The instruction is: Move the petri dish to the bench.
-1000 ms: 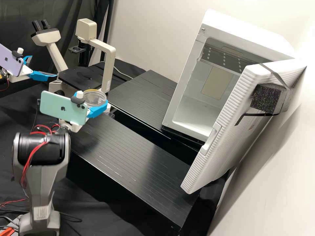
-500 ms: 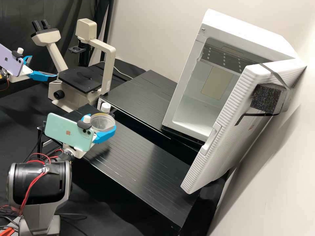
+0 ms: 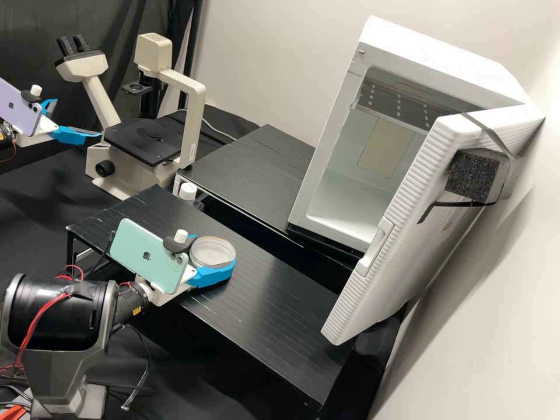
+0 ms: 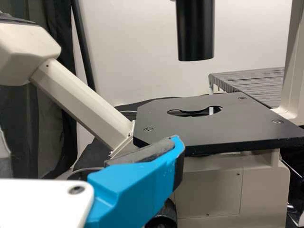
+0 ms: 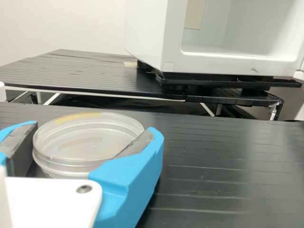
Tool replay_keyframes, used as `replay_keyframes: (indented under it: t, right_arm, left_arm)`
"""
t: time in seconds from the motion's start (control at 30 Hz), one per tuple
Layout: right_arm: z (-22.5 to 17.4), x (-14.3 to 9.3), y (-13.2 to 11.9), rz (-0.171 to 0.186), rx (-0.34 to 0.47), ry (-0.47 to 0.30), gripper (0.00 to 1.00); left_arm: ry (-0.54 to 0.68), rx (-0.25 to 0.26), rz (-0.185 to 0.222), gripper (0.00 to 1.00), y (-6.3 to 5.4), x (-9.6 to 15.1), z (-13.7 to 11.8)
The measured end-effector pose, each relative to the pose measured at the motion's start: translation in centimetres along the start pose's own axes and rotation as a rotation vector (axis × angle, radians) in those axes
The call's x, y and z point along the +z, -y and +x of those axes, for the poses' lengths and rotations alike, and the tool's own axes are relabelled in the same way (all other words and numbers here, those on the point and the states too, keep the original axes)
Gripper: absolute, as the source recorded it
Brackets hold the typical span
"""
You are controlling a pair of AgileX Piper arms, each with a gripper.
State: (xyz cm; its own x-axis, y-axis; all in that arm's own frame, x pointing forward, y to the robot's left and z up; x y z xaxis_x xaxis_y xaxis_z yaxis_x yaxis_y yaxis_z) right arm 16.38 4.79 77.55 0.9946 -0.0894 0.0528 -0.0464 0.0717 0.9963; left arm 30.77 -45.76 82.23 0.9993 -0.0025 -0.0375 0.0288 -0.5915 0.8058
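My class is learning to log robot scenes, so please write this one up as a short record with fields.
petri dish: held between the right gripper's two fingers, over the near black bench
right gripper: closed on the petri dish, at its sides
left gripper: open, nothing between its fingers, near the microscope
near black bench: below the dish; contact cannot be told
microscope: upright, its stage bare
white cabinet: door open

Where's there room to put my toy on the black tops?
The front top is bare between the petri dish and the white door; the back top, between the microscope and white box. It's crowded where jaws hug the dish.
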Motion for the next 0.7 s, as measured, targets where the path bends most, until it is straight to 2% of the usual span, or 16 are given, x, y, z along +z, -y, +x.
replay_keyframes:
  t: [0.17,0.2,0.7]
  right_arm:
    - [0.22,0.22,0.09,-0.017,0.013,0.011,0.0]
    - [0.28,0.29,0.12,-0.018,0.012,0.015,1.0]
    - [0.38,0.38,0.25,-0.012,0.017,0.019,1.0]
  left_arm:
    - [0.0,0.0,0.0,1.0,0.0,0.0,0.0]
    - [0.0,0.0,0.0,1.0,0.0,0.0,0.0]
    - [0.0,0.0,0.0,1.0,0.0,0.0,0.0]
